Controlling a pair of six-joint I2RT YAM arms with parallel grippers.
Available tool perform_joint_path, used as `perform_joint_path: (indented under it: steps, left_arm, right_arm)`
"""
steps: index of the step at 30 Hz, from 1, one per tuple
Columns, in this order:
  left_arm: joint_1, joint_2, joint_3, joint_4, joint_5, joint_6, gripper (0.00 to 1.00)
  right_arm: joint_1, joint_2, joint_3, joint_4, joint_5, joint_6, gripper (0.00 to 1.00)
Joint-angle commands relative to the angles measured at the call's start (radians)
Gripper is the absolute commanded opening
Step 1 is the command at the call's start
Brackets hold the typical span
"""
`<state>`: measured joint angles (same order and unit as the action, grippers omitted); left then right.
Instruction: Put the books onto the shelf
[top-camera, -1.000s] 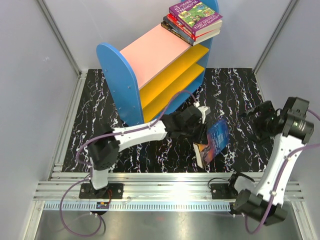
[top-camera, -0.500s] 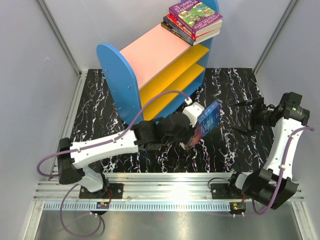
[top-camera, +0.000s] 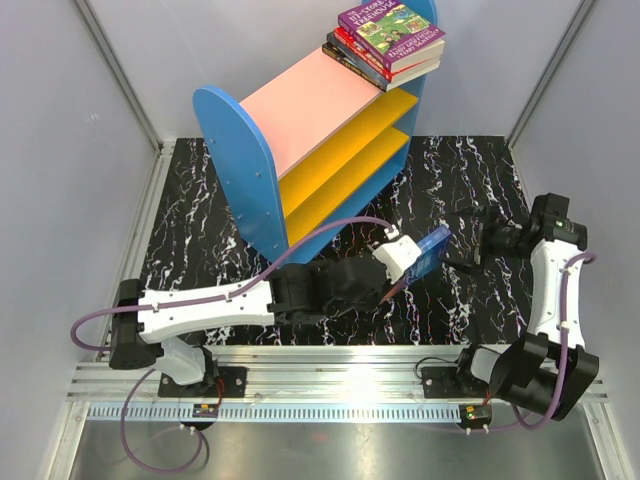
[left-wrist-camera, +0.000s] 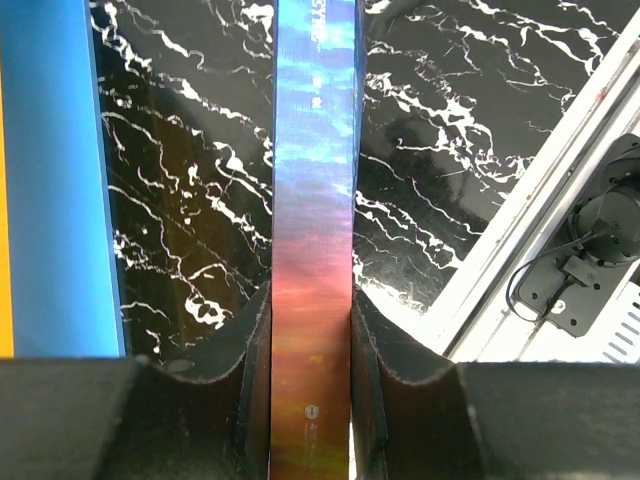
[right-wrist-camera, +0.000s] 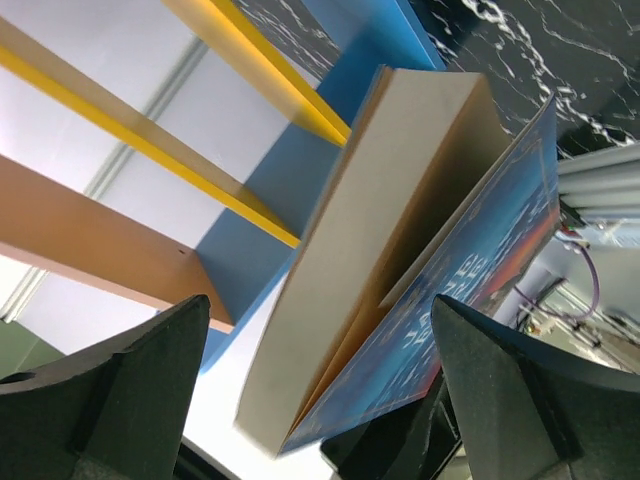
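My left gripper (top-camera: 405, 262) is shut on a dark blue book (top-camera: 430, 247) and holds it off the table, right of the shelf (top-camera: 300, 105). In the left wrist view its blue-to-orange spine (left-wrist-camera: 312, 200) stands upright, and the gripper (left-wrist-camera: 310, 380) clamps both covers. My right gripper (top-camera: 470, 243) is open just right of that book. In the right wrist view the book's page block (right-wrist-camera: 390, 200) fills the space ahead of the open gripper (right-wrist-camera: 320, 300), with one cover splayed. Three more books (top-camera: 388, 40) lie stacked on the far right end of the shelf's pink top.
The shelf's blue bottom board lies close on the left of the held book. Its yellow boards (right-wrist-camera: 240, 90) lie beyond the book in the right wrist view. An aluminium rail (top-camera: 330, 365) borders the black marbled mat (top-camera: 190, 230) at the near edge.
My left arm has lifted the blue book off the mat, stretched out and turned it edge-on. My right gripper has swung left toward the book, staying open.
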<state>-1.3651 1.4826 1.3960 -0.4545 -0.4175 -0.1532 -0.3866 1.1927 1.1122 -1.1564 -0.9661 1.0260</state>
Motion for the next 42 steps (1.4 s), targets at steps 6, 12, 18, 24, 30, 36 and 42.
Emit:
perform_joint_path:
  steps: [6, 12, 18, 24, 30, 36, 42]
  left_arm:
    - [-0.049, -0.077, 0.1, 0.234, -0.107, 0.084, 0.0]
    - [-0.107, -0.082, 0.109, 0.24, -0.2, 0.107, 0.0]
    - [-0.109, -0.125, 0.118, 0.16, -0.248, 0.041, 0.05]
    - [-0.112, -0.133, 0.141, 0.038, -0.253, -0.023, 0.12]
    - [-0.114, -0.179, 0.153, -0.044, -0.286, -0.129, 0.71]
    - [-0.114, -0.234, 0.155, -0.171, -0.326, -0.195, 0.89]
    - [-0.114, -0.228, 0.204, -0.271, -0.327, -0.232, 0.89]
  right_arm:
    - [0.103, -0.054, -0.11, 0.155, -0.066, 0.105, 0.77]
    - [0.123, -0.021, -0.054, 0.164, -0.075, 0.097, 0.0]
    - [0.123, 0.142, 0.37, 0.094, -0.083, -0.005, 0.0]
    - [0.205, 0.537, 1.416, -0.249, -0.039, -0.112, 0.0]
    - [0.567, 0.616, 1.519, 0.345, -0.138, 0.246, 0.0]
    - [0.696, 0.677, 1.676, 0.719, -0.123, 0.295, 0.0]
    - [0.697, 0.591, 1.582, 0.778, 0.016, 0.039, 0.0]
